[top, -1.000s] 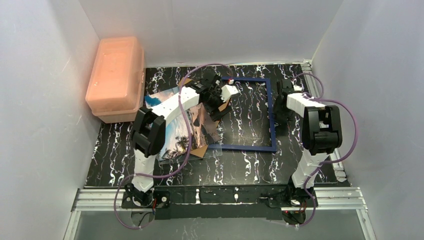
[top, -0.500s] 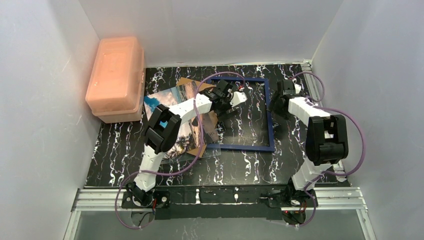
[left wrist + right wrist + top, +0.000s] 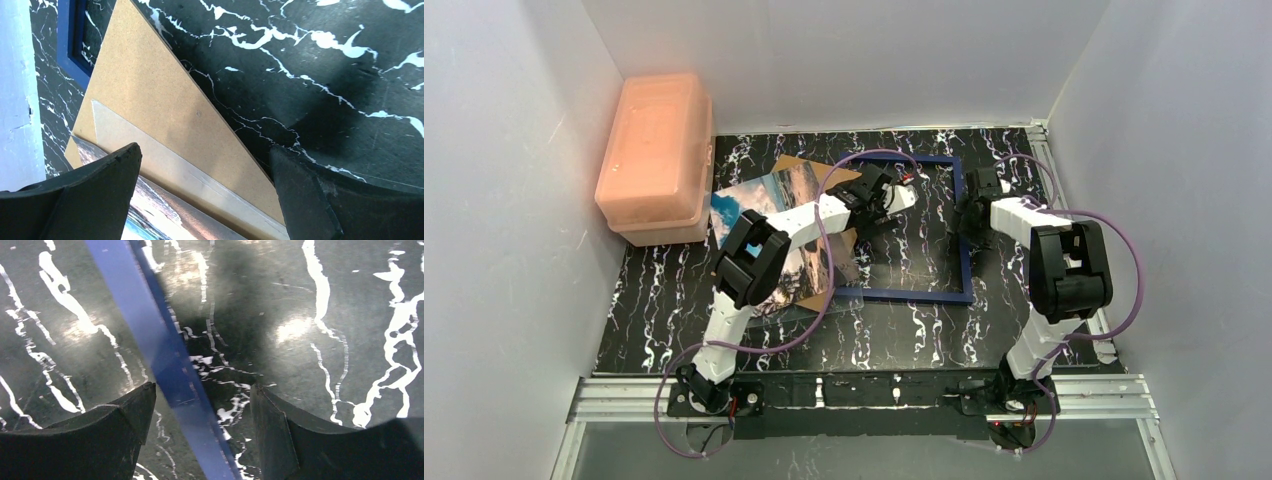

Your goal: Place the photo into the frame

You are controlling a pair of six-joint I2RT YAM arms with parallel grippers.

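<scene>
Frame (image 3: 914,295) lies flat at mid-back of the worktop (image 3: 874,340). The photo (image 3: 759,200) lies just left of it, resting on the brown backing board (image 3: 799,163) toward the back-left, near the orange box (image 3: 654,150) in that corner. The photo is not in the frame yet.

Left gripper (image 3: 205,175) has its fingers wide apart and nothing between them. It hangs over the board's (image 3: 150,100) edge, with the photo's (image 3: 160,215) glossy corner just under the left finger. A pale clear strip shows between board and print; cannot tell how it is stacked.

Right gripper (image 3: 202,415) has its fingers apart and straddles the frame's right blue rail (image 3: 160,340), with gaps on both sides and no grip.

Likely step: pin the frame, then fetch the print. To do it well:
- Close the right gripper squarely on the rail without shoving it sideways.
- The left gripper should take the photo alone by a free edge, not the board with it.
- The print looks thin and slick — pinch lightly, keep it flat, and avoid creasing.
- Line its corners up with the opening before letting go.
</scene>
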